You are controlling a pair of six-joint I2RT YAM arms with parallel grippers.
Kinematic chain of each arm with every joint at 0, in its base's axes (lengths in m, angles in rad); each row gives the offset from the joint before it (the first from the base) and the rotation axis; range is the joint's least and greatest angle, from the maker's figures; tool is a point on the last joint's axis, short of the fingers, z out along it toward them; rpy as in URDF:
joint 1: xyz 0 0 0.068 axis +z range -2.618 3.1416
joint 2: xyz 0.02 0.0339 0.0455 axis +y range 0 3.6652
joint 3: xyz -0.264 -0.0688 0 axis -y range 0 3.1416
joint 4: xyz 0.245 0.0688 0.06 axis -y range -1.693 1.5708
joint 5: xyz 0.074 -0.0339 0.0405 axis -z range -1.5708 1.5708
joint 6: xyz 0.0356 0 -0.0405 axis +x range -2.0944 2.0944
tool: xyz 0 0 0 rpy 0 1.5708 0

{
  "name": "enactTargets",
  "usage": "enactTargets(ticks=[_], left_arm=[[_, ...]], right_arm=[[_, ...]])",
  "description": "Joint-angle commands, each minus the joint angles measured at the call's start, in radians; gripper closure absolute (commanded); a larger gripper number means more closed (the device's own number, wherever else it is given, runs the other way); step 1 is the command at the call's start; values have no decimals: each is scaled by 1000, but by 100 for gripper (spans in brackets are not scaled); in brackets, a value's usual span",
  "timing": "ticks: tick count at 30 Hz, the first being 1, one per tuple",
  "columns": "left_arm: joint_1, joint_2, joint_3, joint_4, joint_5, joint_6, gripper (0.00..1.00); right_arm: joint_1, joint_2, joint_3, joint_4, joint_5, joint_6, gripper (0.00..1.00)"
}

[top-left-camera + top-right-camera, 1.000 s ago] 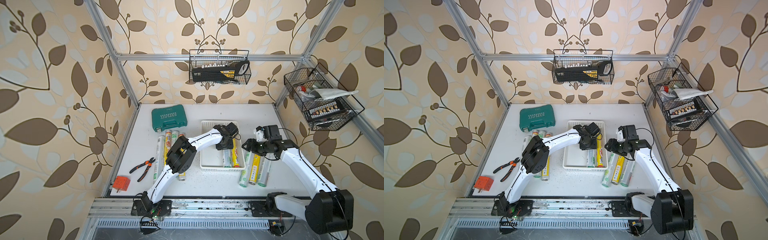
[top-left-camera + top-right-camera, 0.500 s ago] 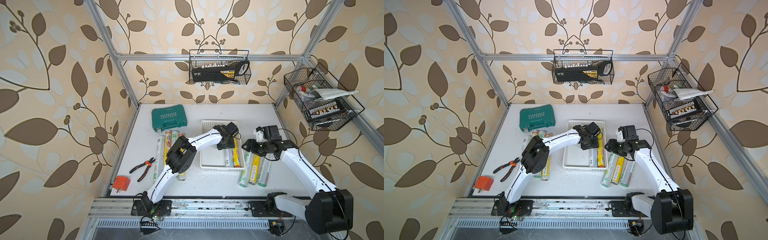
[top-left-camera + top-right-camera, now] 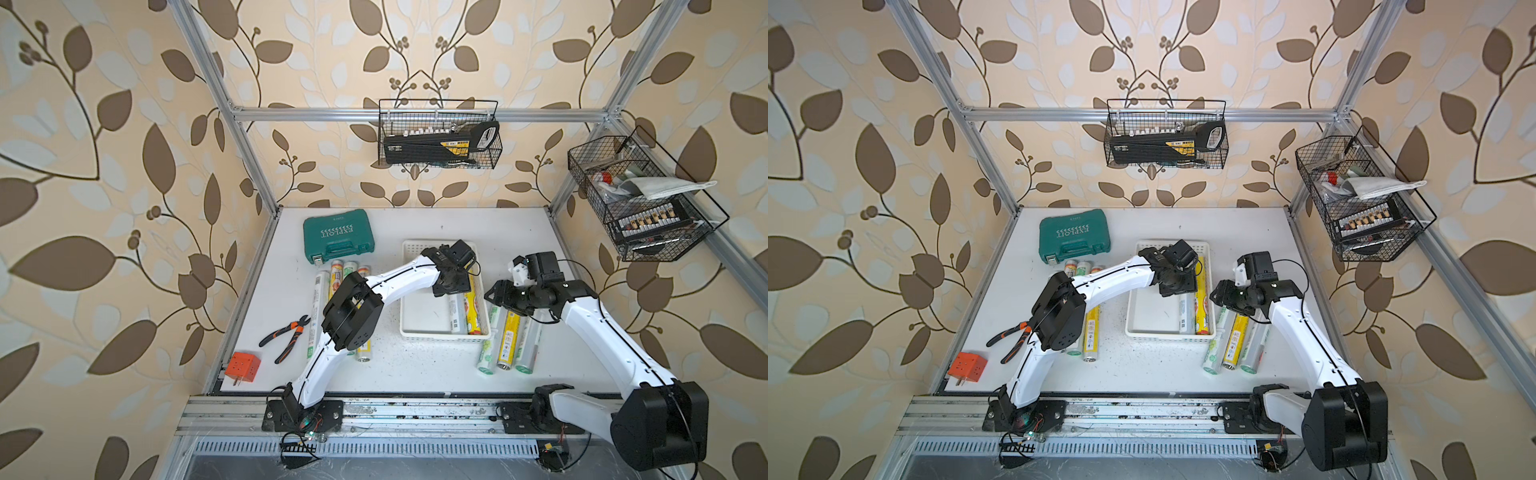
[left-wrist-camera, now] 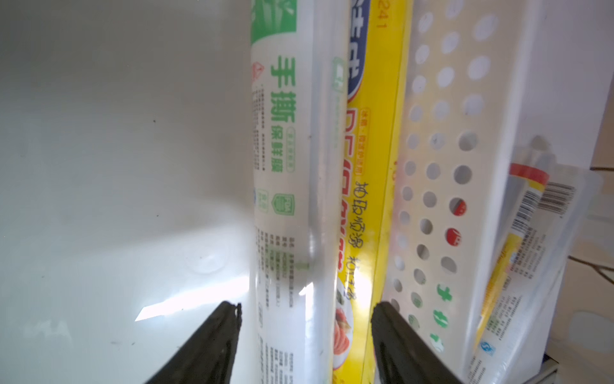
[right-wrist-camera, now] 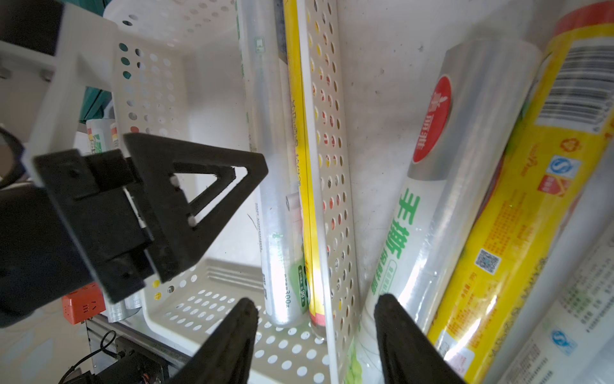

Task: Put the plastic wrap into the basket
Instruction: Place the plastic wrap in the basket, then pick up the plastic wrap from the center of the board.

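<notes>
On the white worktop (image 3: 415,374) the white perforated basket (image 3: 440,337) sits near the middle, its long side running away from the robot. Two rolls of plastic wrap lie inside it along its right wall: a silver-white and green roll (image 3: 458,313) and, touching it, a yellow roll (image 3: 473,307) next to the wall. The left gripper (image 4: 307,307) hangs over this pair, jaws apart on either side of it and holding nothing. The right gripper (image 5: 315,299) hovers just outside the same wall, jaws likewise apart and empty. Three more rolls (image 3: 509,340) lie side by side on the worktop by the basket's near right corner. Further rolls (image 3: 318,307) lie left of the basket, partly hidden under the left arm. A teal tool case (image 3: 337,241) lies behind them, orange-handled pliers (image 3: 286,337) to their left, and a small orange plug block (image 3: 243,368) at the near left corner
</notes>
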Motion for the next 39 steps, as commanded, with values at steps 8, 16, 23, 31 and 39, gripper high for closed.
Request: enactTargets(ticks=[8,16,23,31,39], left_arm=[[-16,-267,-134,16,-54,66,24],[-17,-498,-283,-5,-170,107,7],[-17,-724,-431,-28,-308,130,1],[-17,-922,-554,-49,-419,133,1],[-15,-973,-598,-54,-453,125,1]], right_arm=[[-3,-60,118,-210,115,49,39],[-4,-88,116,-243,155,83,37],[-5,-63,76,-222,181,96,36],[-5,11,22,-166,171,133,35],[-5,77,-40,-95,195,161,36]])
